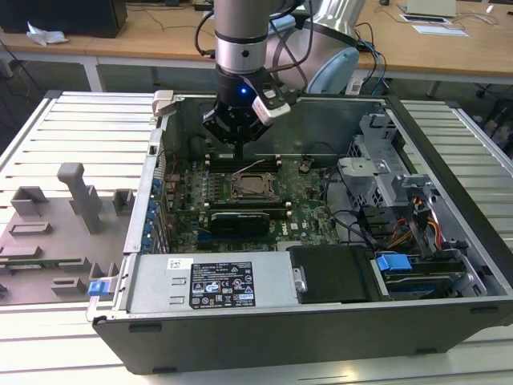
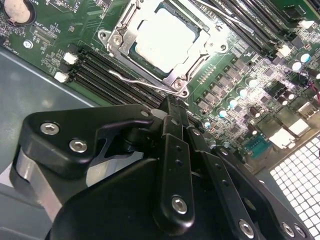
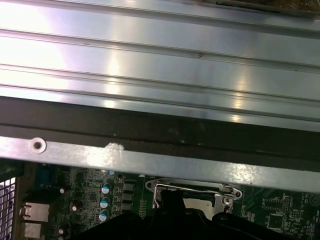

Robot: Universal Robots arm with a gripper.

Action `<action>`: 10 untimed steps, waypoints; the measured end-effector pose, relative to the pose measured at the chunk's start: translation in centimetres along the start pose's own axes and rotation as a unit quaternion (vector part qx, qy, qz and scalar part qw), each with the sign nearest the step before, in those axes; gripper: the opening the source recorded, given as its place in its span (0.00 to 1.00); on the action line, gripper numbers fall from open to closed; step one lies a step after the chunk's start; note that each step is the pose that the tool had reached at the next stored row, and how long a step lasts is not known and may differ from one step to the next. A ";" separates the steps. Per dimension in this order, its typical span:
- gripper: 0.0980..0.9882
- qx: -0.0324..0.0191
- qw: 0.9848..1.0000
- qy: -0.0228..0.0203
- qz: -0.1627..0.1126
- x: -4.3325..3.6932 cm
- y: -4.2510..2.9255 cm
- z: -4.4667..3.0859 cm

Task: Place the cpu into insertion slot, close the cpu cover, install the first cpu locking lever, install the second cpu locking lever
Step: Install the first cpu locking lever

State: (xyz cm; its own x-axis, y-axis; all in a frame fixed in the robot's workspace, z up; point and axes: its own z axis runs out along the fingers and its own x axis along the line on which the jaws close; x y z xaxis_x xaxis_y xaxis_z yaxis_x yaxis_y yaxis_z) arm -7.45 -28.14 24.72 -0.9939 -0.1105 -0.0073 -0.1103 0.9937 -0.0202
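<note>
In the exterior view my gripper (image 1: 239, 154) hangs inside the open computer case, just behind the insertion slot (image 1: 248, 189) on the green motherboard. The second wrist view shows the cpu (image 2: 162, 40), its pale silver top seated in the slot. The cpu cover (image 2: 197, 56) lies flat around it as a metal frame. One wire locking lever (image 2: 140, 84) runs along the socket edge nearest my fingers, and another (image 2: 220, 12) runs along the far edge. My gripper (image 2: 171, 102) is shut with nothing in it, a short way above the board. In the first wrist view the socket (image 3: 190, 192) sits below the case wall.
Long black memory slots (image 2: 100, 67) flank the socket. A black card (image 1: 238, 220) lies in front of it, with the power supply (image 1: 208, 285) nearer the front. A drive cage (image 1: 385, 172) and cables stand at the exterior view's right. A grey fixture plate (image 1: 56, 233) lies outside the case.
</note>
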 end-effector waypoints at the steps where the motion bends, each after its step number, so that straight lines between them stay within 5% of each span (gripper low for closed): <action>1: 0.01 0.000 1.000 0.000 0.000 0.00 0.00 0.03; 10: 0.01 0.000 1.000 0.000 0.000 -0.03 0.01 0.58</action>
State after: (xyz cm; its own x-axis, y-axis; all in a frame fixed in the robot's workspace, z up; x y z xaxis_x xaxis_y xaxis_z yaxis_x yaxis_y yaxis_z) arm -7.41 -28.14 24.14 -0.9939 -0.1105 -0.0074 -0.1103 0.9937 -0.0202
